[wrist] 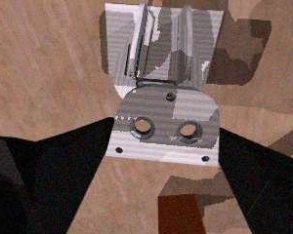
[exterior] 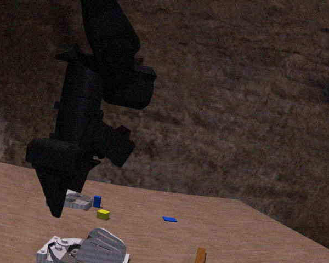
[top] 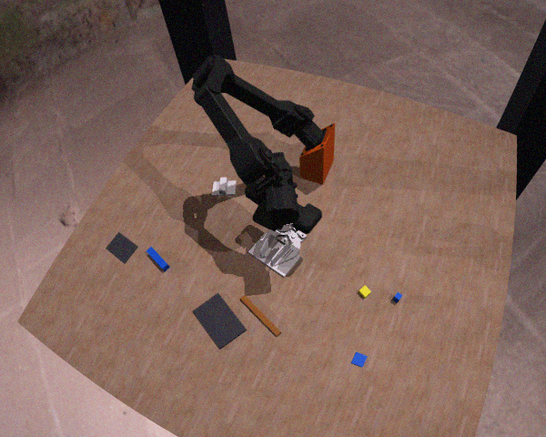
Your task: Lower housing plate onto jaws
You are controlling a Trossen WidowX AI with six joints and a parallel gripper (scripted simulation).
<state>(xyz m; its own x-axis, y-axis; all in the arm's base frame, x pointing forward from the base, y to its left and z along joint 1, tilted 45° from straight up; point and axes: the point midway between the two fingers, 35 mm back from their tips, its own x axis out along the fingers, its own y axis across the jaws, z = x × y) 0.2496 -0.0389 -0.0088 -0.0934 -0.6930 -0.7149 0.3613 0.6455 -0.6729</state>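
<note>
The housing plate (exterior: 81,202) (wrist: 166,138), light grey with two large round holes and small corner holes, is between my fingers. My gripper (exterior: 67,201) (wrist: 162,127) is shut on its two side edges. The plate is in the air, apart from the base assembly (top: 276,251) (wrist: 119,36). In the wrist view it overlaps the assembly's near end and wood shows through both holes. In the exterior view the ribbed jaws (exterior: 102,248) lie low in front, with small raised stubs (exterior: 63,241) beside them. The plate hides the stubs in the wrist view; the hand hides the plate in the top view.
The orange arm mount (top: 317,162) stands behind the hand. A white stepped bracket (top: 224,188) lies left of it. Further out are dark pads (top: 219,320) (top: 122,247), a blue bar (top: 157,259), an orange stick (top: 260,316), a yellow cube (top: 364,291) (exterior: 102,214) and a blue tile (top: 358,359) (exterior: 169,219).
</note>
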